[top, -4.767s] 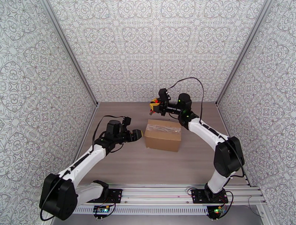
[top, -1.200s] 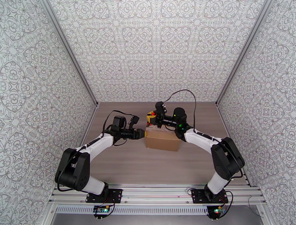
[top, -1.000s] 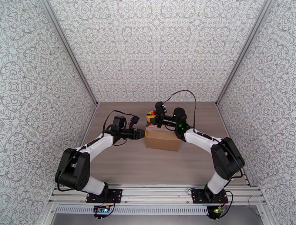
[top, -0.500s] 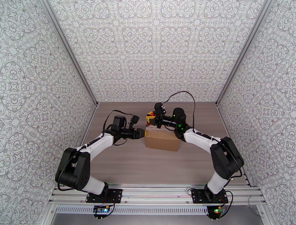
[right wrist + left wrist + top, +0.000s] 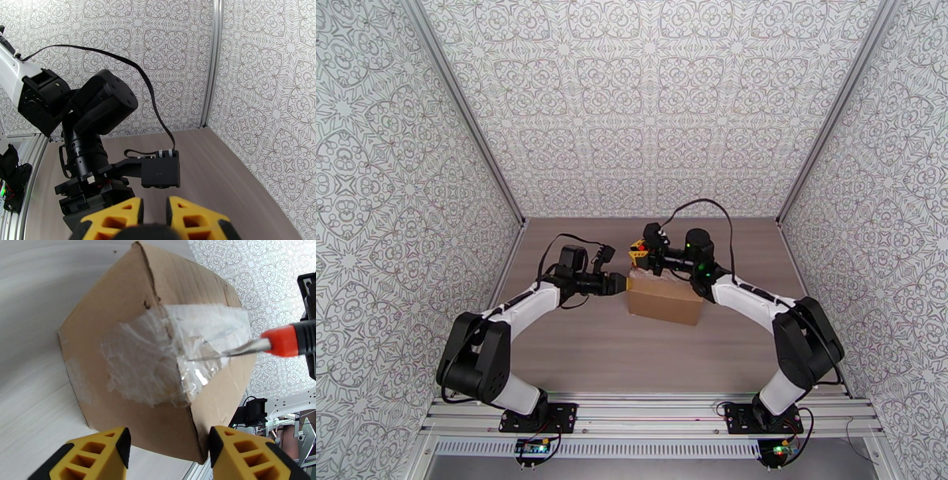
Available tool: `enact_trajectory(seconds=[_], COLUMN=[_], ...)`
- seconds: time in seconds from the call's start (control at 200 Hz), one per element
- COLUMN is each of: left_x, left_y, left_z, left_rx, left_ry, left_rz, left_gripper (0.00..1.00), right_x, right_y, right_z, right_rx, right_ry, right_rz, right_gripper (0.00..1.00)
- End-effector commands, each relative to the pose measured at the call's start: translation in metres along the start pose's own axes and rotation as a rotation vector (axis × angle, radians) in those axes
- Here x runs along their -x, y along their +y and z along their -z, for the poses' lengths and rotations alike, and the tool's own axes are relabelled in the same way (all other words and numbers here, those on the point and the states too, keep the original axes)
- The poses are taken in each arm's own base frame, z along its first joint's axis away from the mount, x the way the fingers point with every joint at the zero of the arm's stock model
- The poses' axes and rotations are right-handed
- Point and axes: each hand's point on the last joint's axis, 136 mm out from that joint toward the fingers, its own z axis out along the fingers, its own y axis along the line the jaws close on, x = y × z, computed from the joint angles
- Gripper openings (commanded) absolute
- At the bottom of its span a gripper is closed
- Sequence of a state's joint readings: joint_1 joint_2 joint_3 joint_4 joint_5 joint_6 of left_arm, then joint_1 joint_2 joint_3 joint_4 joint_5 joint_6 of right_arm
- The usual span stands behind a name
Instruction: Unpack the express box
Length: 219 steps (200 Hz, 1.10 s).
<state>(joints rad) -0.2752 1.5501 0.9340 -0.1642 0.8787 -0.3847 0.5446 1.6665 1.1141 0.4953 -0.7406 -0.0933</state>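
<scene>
Top view: the express box (image 5: 663, 300) is sitting mid-desk (image 5: 632, 355), taped shut. The left gripper (image 5: 620, 283) is standing at its left end. The right gripper (image 5: 637, 253) is hanging over its far left corner.

Left wrist view: the left fingers (image 5: 96, 455) are spreading wide, gripping nothing. The utility knife (image 5: 276, 343) is resting its blade tip on the clear tape (image 5: 158, 358).

Right wrist view: the right fingers (image 5: 193, 219) are pinching the knife's dark body, nearly closed.

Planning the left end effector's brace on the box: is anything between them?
Nothing visible lies between the open left end effector and the express box. The knife meets the tape higher up.
</scene>
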Motion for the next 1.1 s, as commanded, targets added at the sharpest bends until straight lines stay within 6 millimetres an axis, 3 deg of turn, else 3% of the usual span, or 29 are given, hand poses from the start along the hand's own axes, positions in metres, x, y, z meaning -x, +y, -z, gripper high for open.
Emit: enact_trajectory(seconds=[0.0, 0.285, 0.685, 1.09], left_x=[-0.015, -0.011, 0.035, 0.017], left_y=[0.036, 0.041, -0.015, -0.011], left_z=[-0.004, -0.005, -0.005, -0.034], left_rx=[0.129, 0.149, 0.013, -0.068], left_ry=[0.048, 0.051, -0.015, 0.102], left_rz=[0.088, 0.108, -0.089, -0.071], left_gripper=[0.57, 0.56, 0.74, 0.71], right_x=[-0.018, -0.023, -0.020, -0.022], right_y=[-0.008, -0.008, -0.009, -0.009], right_z=[0.014, 0.020, 0.021, 0.021], right_rx=[-0.042, -0.042, -0.061, -0.060], right_ry=[0.075, 0.101, 0.072, 0.077], right_rz=[-0.026, -0.022, -0.062, -0.078], right_gripper=[0.00, 0.00, 0.00, 0.00])
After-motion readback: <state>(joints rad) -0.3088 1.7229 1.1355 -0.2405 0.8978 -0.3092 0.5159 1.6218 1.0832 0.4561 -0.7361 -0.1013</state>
